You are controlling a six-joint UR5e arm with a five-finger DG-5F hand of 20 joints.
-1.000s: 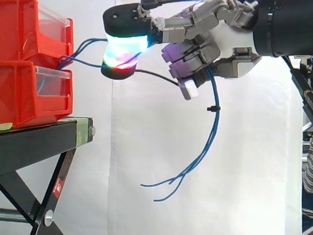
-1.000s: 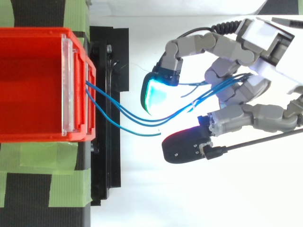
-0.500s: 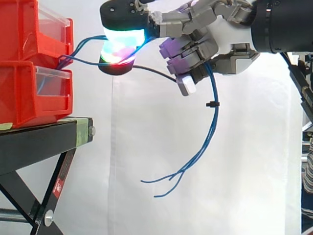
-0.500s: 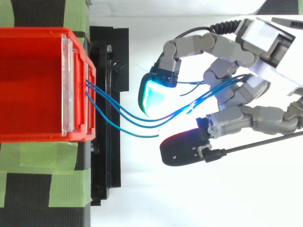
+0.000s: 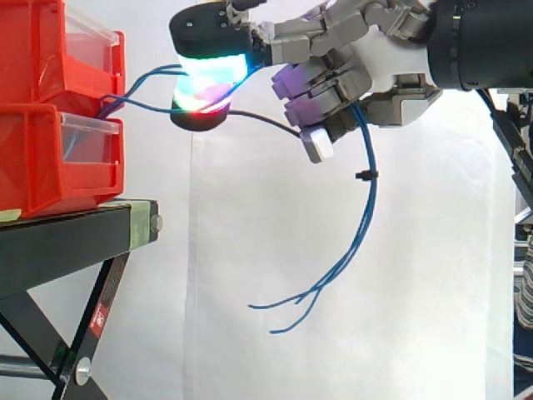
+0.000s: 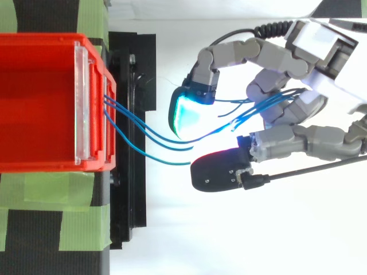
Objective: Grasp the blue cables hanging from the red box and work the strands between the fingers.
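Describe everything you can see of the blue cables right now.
The blue cables are several thin, flexible strands, plastic-sheathed by the look. They leave the front of the red bins, cross the gap in slack curves and pass between the curled fingers of the hand, which hold them. Past the hand they hang in a long arc, bundled by a small black tie, with the loose ends fanning out below and touching nothing.
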